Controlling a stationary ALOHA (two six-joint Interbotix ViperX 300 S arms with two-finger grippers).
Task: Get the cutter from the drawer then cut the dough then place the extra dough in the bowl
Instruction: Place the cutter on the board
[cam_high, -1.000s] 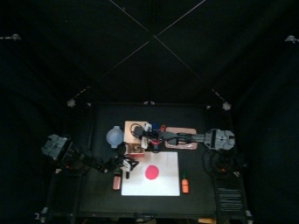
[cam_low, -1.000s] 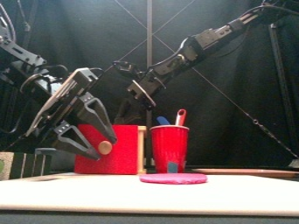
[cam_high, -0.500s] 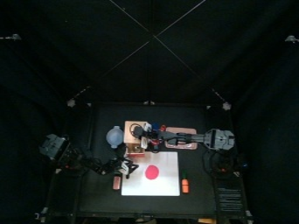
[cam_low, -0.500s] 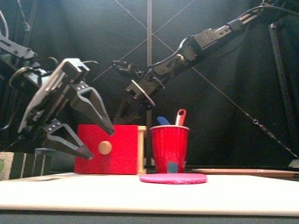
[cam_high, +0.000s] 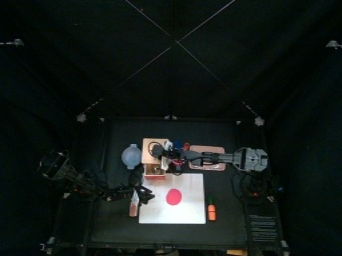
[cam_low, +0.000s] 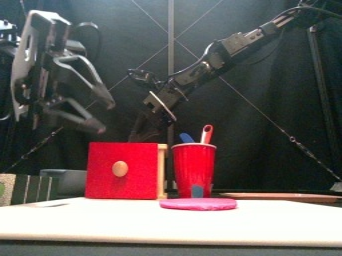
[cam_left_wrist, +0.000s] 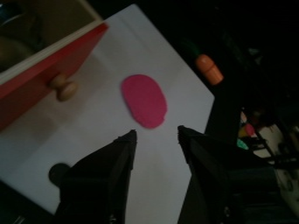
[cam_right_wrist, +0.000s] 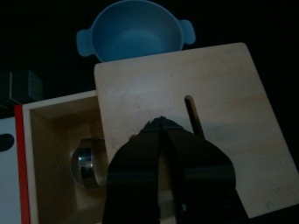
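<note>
The left gripper (cam_low: 103, 114) is held at ten o'clock, jaws spread; the red drawer front (cam_low: 126, 171) and red cup (cam_low: 194, 170) are seen toward six.

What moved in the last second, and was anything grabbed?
The left end effector, jaws open, rose away from the red drawer front and drew back toward its own side. Nothing was grabbed or released. The right end effector stayed above the pale wooden box. The flat pink dough disc and red cup did not move.

The left pincer (cam_left_wrist: 156, 131) hangs high, its 2 jaws spread apart. The right arm (cam_low: 234, 42) slants down leftward, the right pincer (cam_right_wrist: 163, 127) pressed closed.
</note>
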